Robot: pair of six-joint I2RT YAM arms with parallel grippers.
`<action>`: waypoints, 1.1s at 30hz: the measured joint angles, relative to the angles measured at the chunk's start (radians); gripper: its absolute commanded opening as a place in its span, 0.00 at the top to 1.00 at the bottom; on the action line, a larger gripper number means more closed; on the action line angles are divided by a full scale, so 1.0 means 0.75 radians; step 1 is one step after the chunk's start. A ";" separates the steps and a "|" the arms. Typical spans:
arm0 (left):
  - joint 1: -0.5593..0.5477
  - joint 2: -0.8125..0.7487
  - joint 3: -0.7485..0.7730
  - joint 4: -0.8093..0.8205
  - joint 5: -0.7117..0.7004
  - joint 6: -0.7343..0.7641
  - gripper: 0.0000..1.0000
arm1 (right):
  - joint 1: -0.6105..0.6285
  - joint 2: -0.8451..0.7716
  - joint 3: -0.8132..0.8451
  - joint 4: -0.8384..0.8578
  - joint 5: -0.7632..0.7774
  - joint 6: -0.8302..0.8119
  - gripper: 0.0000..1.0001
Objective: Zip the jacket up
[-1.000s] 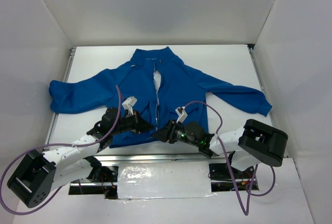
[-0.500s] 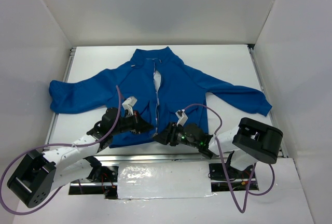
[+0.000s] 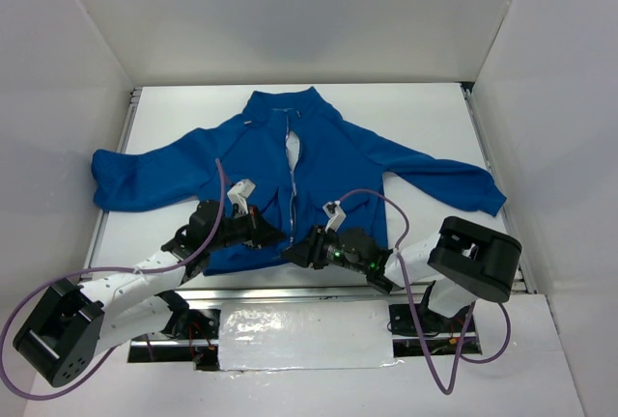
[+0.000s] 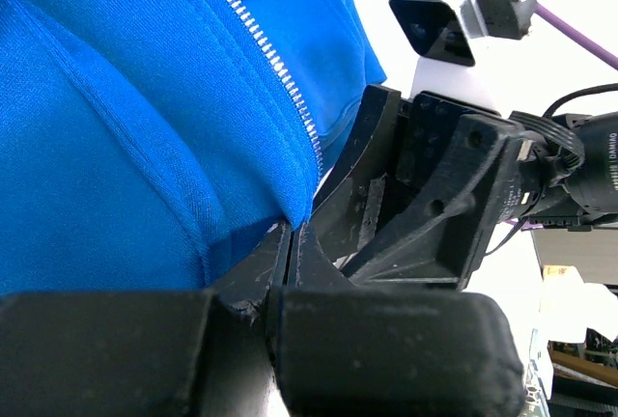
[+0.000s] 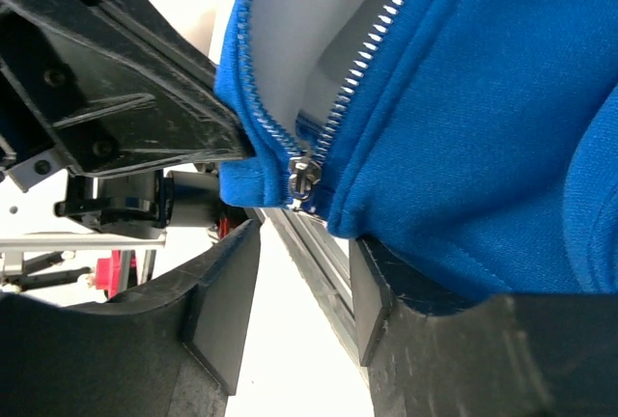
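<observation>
The royal-blue fleece jacket [image 3: 319, 161] lies flat on the white table, collar away from me, its pale zipper [image 3: 293, 195] open along the front. My left gripper [image 3: 272, 236] is shut on the jacket's hem at the bottom of the zipper; in the left wrist view the blue cloth [image 4: 145, 127] runs into the closed jaws. My right gripper [image 3: 293, 254] is open at the hem's bottom edge. In the right wrist view the small metal zipper pull [image 5: 303, 183] hangs just above the gap between its fingers [image 5: 224, 311], untouched.
White walls enclose the table on three sides. A metal rail [image 3: 290, 293] runs along the table's near edge just under the hem. The jacket's sleeves [image 3: 135, 180] spread left and right.
My right gripper has sunk a little by the zipper's bottom end, its arm base swinging a little left. My left gripper has held still on the hem.
</observation>
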 measured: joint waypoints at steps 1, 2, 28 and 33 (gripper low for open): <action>0.000 0.000 0.000 0.002 0.001 0.000 1.00 | 0.000 0.007 0.000 0.003 0.000 -0.001 0.54; -0.001 0.000 0.000 0.003 0.001 0.000 1.00 | 0.000 0.010 0.000 0.005 0.000 -0.001 0.55; -0.001 0.004 0.000 0.013 0.001 0.001 1.00 | 0.000 0.021 -0.037 0.098 0.027 -0.010 0.64; -0.001 0.004 0.005 0.011 0.004 0.002 1.00 | 0.000 0.013 -0.041 0.106 0.028 -0.010 0.64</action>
